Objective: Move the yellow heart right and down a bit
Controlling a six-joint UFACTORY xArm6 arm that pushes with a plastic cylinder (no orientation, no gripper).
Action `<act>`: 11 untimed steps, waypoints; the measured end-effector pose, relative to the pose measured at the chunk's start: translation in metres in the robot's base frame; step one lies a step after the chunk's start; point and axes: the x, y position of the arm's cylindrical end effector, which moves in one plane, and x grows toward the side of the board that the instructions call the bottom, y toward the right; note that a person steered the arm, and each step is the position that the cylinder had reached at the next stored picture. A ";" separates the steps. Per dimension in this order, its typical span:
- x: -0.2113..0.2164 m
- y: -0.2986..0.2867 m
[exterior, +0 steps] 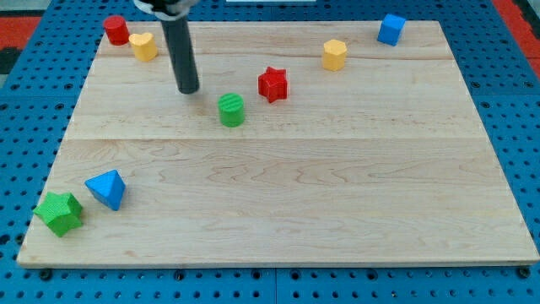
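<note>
One wrong side for the push

My tip (188,89) is standing right and below the yellow heart (143,46), holding nothing. Pushing from here is risking to send the heart into the touching red cylinder (116,30).

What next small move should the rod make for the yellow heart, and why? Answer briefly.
Probably swing my tip up to the view's top-left of the yellow heart. It now sits to the heart's lower right, so pushing from here would send it the wrong way.
</note>
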 end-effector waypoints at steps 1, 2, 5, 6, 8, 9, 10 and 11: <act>-0.020 -0.068; -0.032 -0.138; -0.080 -0.067; -0.074 -0.040; -0.073 -0.027; -0.039 -0.002; -0.070 -0.009; -0.093 -0.009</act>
